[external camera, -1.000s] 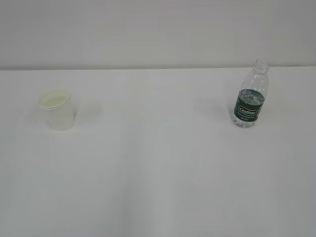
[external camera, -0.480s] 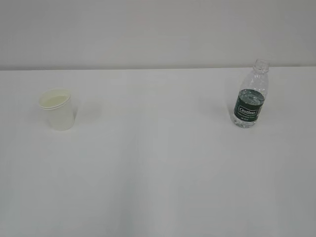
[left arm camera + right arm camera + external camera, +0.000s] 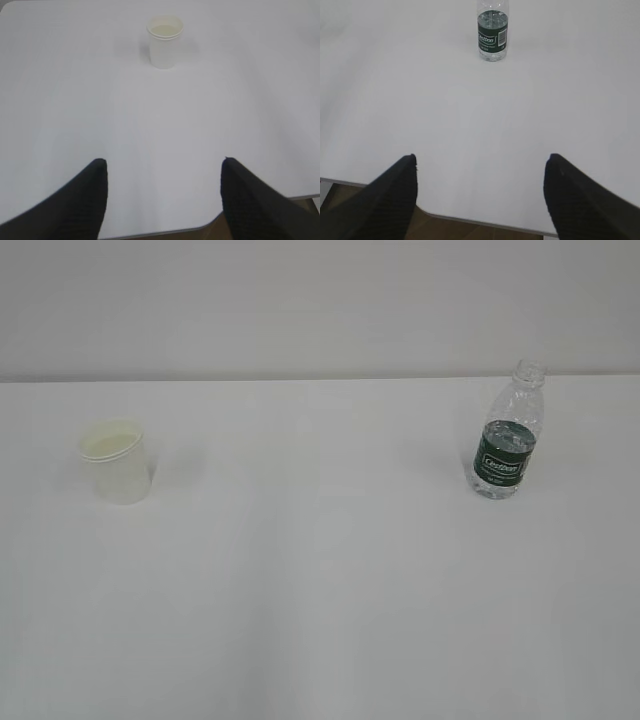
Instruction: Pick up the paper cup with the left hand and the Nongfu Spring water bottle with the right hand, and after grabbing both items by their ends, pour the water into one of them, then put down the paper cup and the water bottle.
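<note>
1. Black left-hand gripper [image 3: 163, 175]: jaws wide apart, empty, high over the near edge of the white table [image 3: 150, 140].
2. Black right-hand gripper [image 3: 480, 172]: jaws likewise spread, holding nothing.
3. Small white tapered paper cup [image 3: 165, 41] stands upright, well ahead of the left jaws.
4. Clear ribbed plastic bottle with dark green label [image 3: 492, 30], uncapped, stands upright far ahead of the right jaws, well apart from the cup.

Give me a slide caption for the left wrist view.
Open left tool at the white table's near edge, upright paper cup ahead, untouched.
</note>
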